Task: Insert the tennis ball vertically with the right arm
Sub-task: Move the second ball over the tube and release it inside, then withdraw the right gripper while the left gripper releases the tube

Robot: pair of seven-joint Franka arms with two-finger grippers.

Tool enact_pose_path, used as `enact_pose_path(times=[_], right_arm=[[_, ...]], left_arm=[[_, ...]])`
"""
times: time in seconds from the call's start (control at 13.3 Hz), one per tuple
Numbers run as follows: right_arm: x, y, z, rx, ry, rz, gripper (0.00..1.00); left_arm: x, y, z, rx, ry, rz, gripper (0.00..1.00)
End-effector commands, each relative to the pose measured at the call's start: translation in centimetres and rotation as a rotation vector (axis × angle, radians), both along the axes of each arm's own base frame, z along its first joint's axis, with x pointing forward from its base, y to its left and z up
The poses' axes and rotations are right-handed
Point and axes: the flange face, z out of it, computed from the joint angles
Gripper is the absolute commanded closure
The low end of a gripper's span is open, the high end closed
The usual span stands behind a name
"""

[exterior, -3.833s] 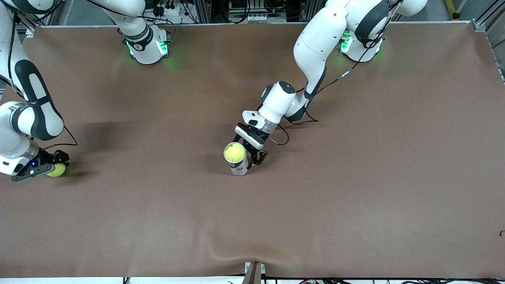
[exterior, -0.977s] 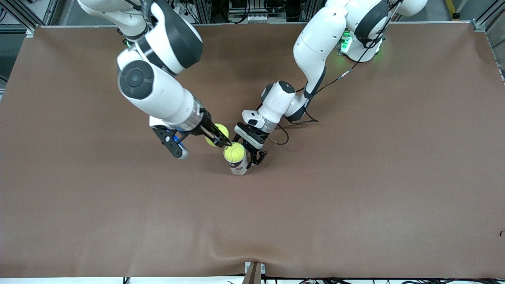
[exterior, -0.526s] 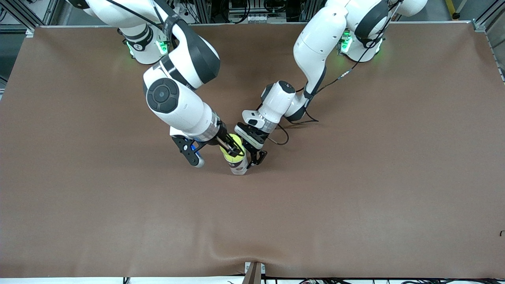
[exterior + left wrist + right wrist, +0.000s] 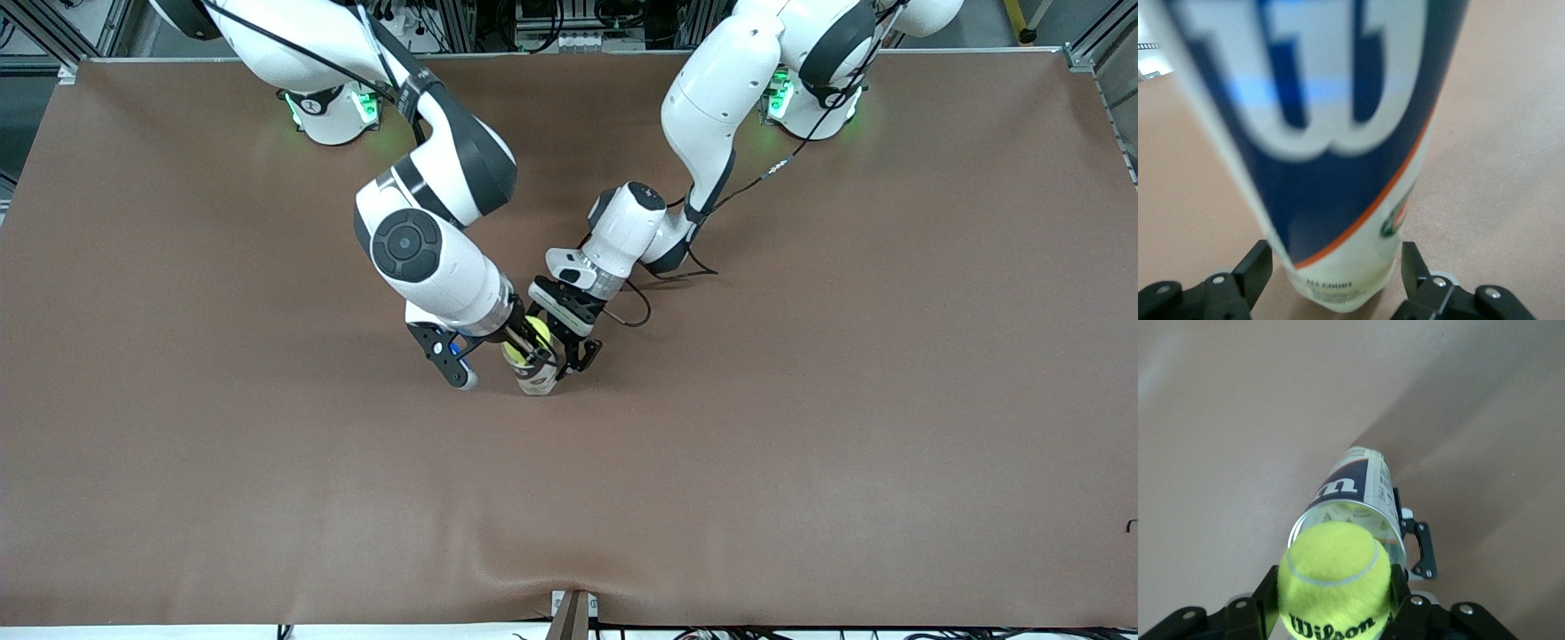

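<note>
Insertion step: right gripper [image 4: 1335,613] fingers clenched on tennis ball [image 4: 1335,577] directly over can [image 4: 1355,503] mouth; left gripper [image 4: 1338,283] grasps can base on bench [image 4: 800,400]. Next you lower straight, then release

Two white arms, glossy rounded shells, dark grey joint bands. Green lights glowing at both bases. Black cable along each arm, looping loose near left wrist. Silver ring at each wrist. Black two-finger grippers: right gripper [image 4: 531,348], left gripper [image 4: 576,354]. Blue accent by right wrist camera mount. Silver screws in black finger brackets [image 4: 1213,281]
</note>
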Motion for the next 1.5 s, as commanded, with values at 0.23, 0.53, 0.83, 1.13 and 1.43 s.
enact_pose_path(times=[0.23,0.53,0.83,1.13,1.43], right_arm=[[0.8,0.2,-1.0,-0.018,-0.016,-0.021,0.35],[0.6,0.5,-0.9,-0.02,-0.018,-0.014,0.0],[0.8,0.1,-0.4,-0.019,-0.019,-0.014,0.0],[2.8,-4.2,4.0,-0.03,0.038,-0.037,0.0],[4.3,-10.3,8.6,-0.044,0.017,0.052,0.0]], left_arm=[[-0.2,0.2,0.9,0.004,-0.011,-0.016,0.13],[-0.2,0.2,0.9,0.004,-0.011,-0.015,0.13],[-0.2,0.2,1.0,0.003,-0.012,-0.016,0.13],[-0.2,0.2,1.0,0.003,-0.012,-0.015,0.12],[-0.2,0.2,1.0,-0.002,-0.006,-0.007,0.0]])
